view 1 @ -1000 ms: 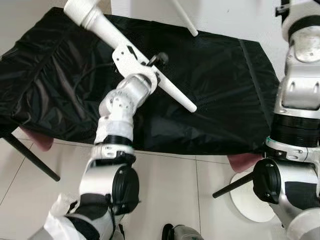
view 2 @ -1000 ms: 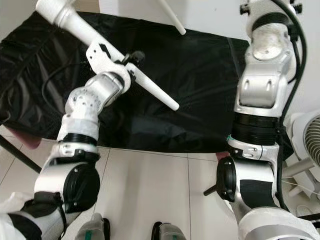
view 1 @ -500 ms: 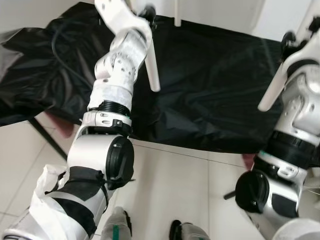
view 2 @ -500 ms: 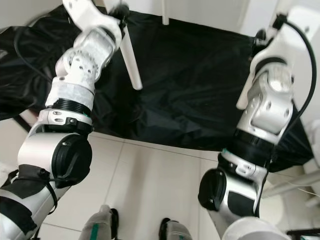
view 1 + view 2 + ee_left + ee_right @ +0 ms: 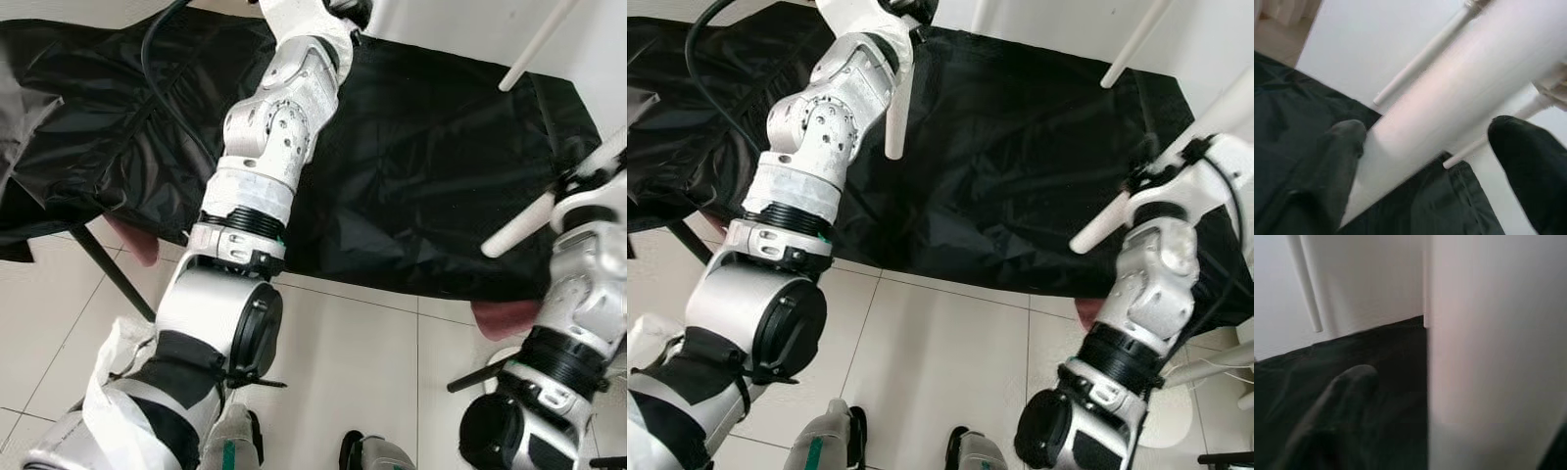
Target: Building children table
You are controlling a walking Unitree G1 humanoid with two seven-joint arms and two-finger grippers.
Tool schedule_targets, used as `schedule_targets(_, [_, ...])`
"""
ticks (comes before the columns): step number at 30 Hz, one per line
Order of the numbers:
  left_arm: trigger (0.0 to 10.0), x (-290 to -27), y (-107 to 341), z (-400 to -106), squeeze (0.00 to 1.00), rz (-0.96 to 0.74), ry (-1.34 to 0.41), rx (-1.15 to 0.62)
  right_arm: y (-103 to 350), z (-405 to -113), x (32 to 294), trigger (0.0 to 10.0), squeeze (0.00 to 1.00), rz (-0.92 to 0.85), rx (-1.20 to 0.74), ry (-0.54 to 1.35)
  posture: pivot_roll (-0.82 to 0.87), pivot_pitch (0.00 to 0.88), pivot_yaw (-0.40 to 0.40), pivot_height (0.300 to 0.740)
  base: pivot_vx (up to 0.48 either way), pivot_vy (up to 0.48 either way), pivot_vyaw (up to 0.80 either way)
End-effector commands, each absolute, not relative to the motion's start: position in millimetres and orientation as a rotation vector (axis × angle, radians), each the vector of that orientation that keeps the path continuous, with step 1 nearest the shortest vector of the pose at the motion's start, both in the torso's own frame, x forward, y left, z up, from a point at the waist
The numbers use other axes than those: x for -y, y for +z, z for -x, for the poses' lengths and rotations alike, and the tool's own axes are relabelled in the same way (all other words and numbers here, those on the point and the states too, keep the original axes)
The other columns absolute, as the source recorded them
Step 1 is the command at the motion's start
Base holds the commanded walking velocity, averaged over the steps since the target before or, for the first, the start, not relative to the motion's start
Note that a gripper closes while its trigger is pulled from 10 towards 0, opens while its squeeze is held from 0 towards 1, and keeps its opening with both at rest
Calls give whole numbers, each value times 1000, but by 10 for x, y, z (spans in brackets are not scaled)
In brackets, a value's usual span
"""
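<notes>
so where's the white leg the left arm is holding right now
In the right eye view the white table leg hangs tip-down from the left gripper, on the robot's left over the black cloth, beside the raised left forearm.

The left arm (image 5: 265, 166) is built of silver-grey metal segments, rounded and ribbed, joined by black ridged collars. A thin green ring is seen beneath one collar. A large black disc joint (image 5: 253, 333) is set at the elbow, at 7 o'clock from the collar. Small dark screw holes are dotted over the silver housing. A black cable (image 5: 162, 59) is looped off the forearm towards 11 o'clock. The upper arm is wrapped in white and black covering (image 5: 127, 411). The right arm (image 5: 1146, 284) is made the same way, with a black disc joint (image 5: 1043, 431). Two blurred black fingers (image 5: 1327, 171) are seen in the left wrist view. Grey-green feet (image 5: 828, 446) are seen at 6 o'clock.
</notes>
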State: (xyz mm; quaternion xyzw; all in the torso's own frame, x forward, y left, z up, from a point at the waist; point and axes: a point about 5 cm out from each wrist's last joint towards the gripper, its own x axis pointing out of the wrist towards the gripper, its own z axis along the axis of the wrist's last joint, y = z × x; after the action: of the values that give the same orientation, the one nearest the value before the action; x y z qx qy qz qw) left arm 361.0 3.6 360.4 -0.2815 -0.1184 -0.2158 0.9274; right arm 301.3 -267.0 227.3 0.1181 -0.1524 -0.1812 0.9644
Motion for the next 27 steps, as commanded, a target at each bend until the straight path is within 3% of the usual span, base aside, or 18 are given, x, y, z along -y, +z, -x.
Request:
schedule_targets(1, [10000, 282, 3641, -3396, 1000, 496, -889, 324, 2285, -3058, 2550, 10000, 1000, -245, 319, -303, 49, 85, -29, 740, 0, 0, 0])
schedule_targets(10, [10000, 262, 3320, -3349, 1000, 360, -893, 246, 2201, -3029, 2556, 10000, 1000, -199, 318, -294, 62, 89, -33, 740, 0, 0, 0])
schedule_targets(11, [10000, 241, 3234, -3344, 0, 326, -879, 226, 2200, -3027, 2559, 10000, 510, -198, 325, -285, 66, 89, -36, 740, 0, 0, 0])
schedule_targets(12, [10000, 213, 3156, -3338, 0, 286, -863, 213, 2213, -3036, 2555, 10000, 0, -190, 335, -270, 69, 89, -38, 740, 0, 0, 0])
schedule_targets(20, [10000, 67, 2949, -3303, 0, 178, -834, 211, 2261, -3042, 2561, 10000, 0, -177, 387, -242, 78, 86, -44, 740, 0, 0, 0])
schedule_targets(27, [10000, -204, 2655, -3035, 0, 113, -899, 199, 2172, -2823, 2604, 10000, 0, -131, 471, -309, 92, 105, -50, 740, 0, 0, 0])
